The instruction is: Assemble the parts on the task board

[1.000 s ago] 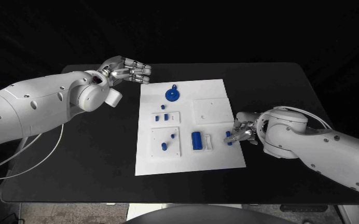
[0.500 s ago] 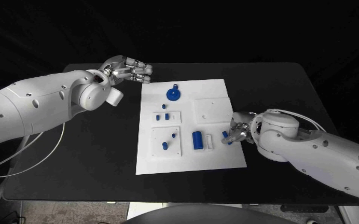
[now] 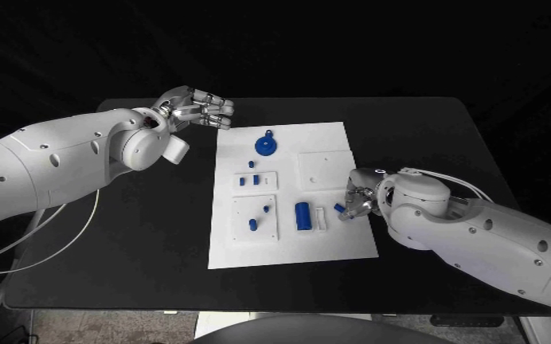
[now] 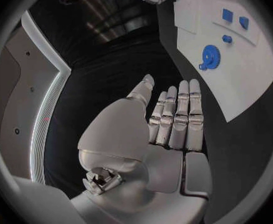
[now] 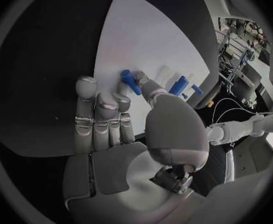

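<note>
The silver right hand point(image 3: 358, 201) is seen pinching a small blue peg-shaped part point(image 5: 130, 80) between thumb and a fingertip, the other fingers point(image 5: 102, 115) curled in beside it. Compared with a second ago, this hand has been carried inward from the right edge of the flat white task board point(image 3: 333, 248), and the part is now held above the board just beside the larger blue cylinder point(image 3: 302, 214) and the small white slotted block point(image 3: 322, 216). From this it is judged that the part has been picked up and is being brought toward its seat, so insertion is probably the step in hand; the exact seat cannot be told.

The silver left hand point(image 3: 197, 107) has not been moved: it is held off the board's far left corner over the black table point(image 3: 138, 224), fingers point(image 4: 181, 115) straight and close together, nothing in it.

The held part is seen as a short, smooth, round-ended blue pin, tilted in the grasp. On the board a blue gear-like disc with a small tab point(image 3: 265, 146) is laid near the far edge, and several small blue pieces point(image 3: 254, 178) are set in the raised white plates at the left
</note>
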You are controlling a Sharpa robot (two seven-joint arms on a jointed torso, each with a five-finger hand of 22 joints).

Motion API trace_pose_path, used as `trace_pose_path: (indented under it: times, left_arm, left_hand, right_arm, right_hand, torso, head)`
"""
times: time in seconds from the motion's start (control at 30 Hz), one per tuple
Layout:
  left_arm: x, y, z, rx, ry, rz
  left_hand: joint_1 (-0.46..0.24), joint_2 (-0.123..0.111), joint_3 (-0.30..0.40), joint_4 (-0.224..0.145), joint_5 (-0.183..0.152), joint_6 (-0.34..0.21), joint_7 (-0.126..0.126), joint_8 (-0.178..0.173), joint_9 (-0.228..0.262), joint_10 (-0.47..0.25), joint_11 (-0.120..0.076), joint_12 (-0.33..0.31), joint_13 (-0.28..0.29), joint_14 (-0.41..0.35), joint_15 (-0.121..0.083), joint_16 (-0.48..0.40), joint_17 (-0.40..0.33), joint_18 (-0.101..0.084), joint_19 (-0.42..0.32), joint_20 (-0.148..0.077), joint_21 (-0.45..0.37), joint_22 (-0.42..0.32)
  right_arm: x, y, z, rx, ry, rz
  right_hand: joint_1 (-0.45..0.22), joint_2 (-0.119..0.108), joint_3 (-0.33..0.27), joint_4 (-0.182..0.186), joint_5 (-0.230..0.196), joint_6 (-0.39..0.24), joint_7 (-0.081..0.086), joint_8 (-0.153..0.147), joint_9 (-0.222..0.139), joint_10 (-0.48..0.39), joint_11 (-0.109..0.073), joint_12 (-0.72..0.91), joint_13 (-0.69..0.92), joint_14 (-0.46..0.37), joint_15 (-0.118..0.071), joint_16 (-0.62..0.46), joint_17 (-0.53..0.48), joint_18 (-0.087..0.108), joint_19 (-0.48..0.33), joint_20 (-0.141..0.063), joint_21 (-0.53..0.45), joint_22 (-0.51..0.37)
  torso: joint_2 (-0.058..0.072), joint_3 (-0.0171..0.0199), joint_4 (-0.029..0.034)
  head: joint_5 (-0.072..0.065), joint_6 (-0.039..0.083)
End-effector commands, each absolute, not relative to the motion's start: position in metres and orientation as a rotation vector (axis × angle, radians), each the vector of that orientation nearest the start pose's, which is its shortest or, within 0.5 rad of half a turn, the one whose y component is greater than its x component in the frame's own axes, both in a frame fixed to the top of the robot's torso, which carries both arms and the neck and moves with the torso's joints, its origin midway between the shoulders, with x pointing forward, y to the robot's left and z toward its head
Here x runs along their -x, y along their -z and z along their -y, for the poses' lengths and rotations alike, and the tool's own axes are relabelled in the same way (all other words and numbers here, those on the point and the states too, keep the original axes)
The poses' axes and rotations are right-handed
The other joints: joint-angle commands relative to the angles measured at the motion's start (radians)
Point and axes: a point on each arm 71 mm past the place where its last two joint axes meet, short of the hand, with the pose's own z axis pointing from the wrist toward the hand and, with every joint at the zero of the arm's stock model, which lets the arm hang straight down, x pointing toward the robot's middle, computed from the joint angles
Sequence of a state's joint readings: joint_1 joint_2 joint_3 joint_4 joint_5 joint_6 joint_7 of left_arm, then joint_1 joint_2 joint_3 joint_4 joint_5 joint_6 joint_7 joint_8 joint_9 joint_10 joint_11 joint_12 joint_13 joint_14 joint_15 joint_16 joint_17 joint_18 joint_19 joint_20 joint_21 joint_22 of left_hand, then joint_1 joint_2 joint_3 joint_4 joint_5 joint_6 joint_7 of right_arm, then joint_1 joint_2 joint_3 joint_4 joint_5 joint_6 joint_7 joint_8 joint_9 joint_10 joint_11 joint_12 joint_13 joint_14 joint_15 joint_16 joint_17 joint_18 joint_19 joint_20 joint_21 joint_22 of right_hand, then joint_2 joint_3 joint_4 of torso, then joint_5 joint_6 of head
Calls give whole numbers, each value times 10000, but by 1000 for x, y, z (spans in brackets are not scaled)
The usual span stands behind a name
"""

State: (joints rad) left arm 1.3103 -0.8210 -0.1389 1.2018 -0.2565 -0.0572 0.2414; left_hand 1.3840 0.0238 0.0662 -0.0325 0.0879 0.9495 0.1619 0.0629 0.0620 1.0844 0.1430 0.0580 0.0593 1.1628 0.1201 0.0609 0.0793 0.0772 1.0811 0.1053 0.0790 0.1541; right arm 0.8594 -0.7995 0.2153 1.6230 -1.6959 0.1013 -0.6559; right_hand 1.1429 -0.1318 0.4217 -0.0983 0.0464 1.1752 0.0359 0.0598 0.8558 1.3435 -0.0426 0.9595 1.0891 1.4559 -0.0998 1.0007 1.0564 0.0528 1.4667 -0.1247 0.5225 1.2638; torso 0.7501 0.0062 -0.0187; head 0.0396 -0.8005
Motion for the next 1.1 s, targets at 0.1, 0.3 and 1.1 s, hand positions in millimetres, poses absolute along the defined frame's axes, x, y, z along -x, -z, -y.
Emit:
trace_pose_path:
  times: [0.1,0.3,1.1]
  left_arm:
    - [-542,179,-285,8625,12877,-16669]
    - [-542,179,-285,8619,12901,-16708]
    - [-541,180,-284,8602,12962,-16811]
  left_hand:
    - [-53,17,-85,-4,-22,-19,-17,-4,-5,-55,-10,47,-2,-52,15,24,12,2,69,-7,11,-21]
    - [-42,27,-84,-16,-8,27,-19,-2,-2,-56,-12,48,-2,-50,14,24,12,3,71,-9,13,-28]
    - [-55,41,-94,-22,-9,53,-18,-1,-1,-57,-10,47,-2,-46,13,23,13,1,74,-10,18,-40]
  right_arm:
    - [-429,290,198,1149,-330,-21741]
    - [-426,293,198,894,-719,-22317]
    - [-423,275,189,-2642,-4408,-21507]
  right_hand:
    - [70,662,710,-551,1824,-161,310,23,-7351,-79,48,8,-31,-14,53,-27,-27,132,411,83,-45,11]
    - [-698,945,2160,-1177,2566,-51,355,38,-7804,-79,68,87,-60,-22,86,4,-57,157,385,114,5,108]
    - [-1138,948,2430,-1520,4349,521,210,43,-7814,56,-87,155,-60,-52,-50,28,-159,136,420,-17,167,291]
  torso:
    - [4,13,-10]
    - [7,13,-6]
    - [7,10,-9]
  head:
    - [9,-5]
    - [12,-10]
    - [51,-53]
